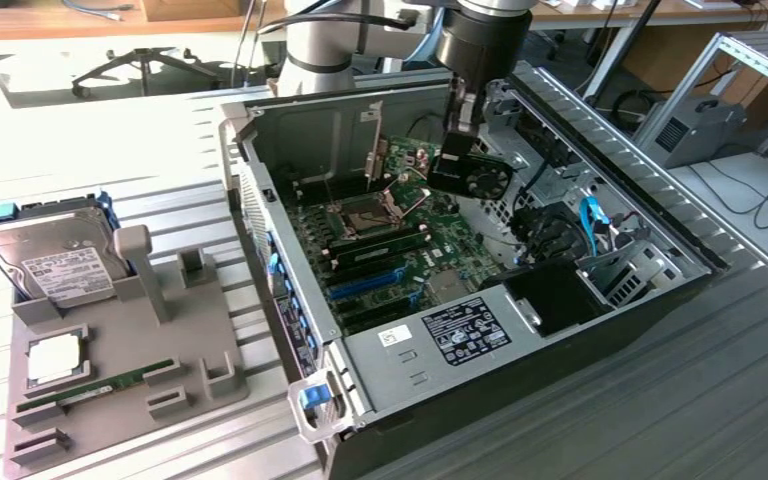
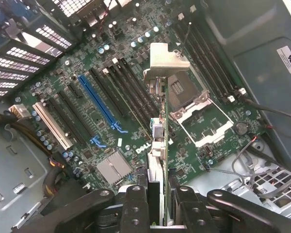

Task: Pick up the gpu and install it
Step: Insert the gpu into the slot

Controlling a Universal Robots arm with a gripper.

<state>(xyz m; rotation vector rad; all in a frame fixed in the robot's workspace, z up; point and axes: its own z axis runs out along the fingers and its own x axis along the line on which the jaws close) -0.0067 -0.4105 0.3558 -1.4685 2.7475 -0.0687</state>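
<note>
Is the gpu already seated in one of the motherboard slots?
No: the gpu hangs edge-on, clamped between the jaws, above the motherboard and clear of its slots.

**Slatted bench, hard light, cluttered edges**

A grey table (image 1: 651, 400) of long metal slats fills the foreground. Its part toward the exterior view's left is washed nearly white by strong light, while the part toward the exterior view's right lies in duller grey. Beyond the table's far edge, a pale floor (image 1: 24, 75) carries the black star base of an office chair (image 1: 144, 62), with a wooden desk (image 1: 77, 22) behind it. Past the table's edge on the exterior view's right stands an aluminium frame rack (image 1: 751, 60). A small grey box unit (image 1: 695, 125) sits beside it, and dark cables (image 1: 758, 200) trail loosely over the floor there.
</note>
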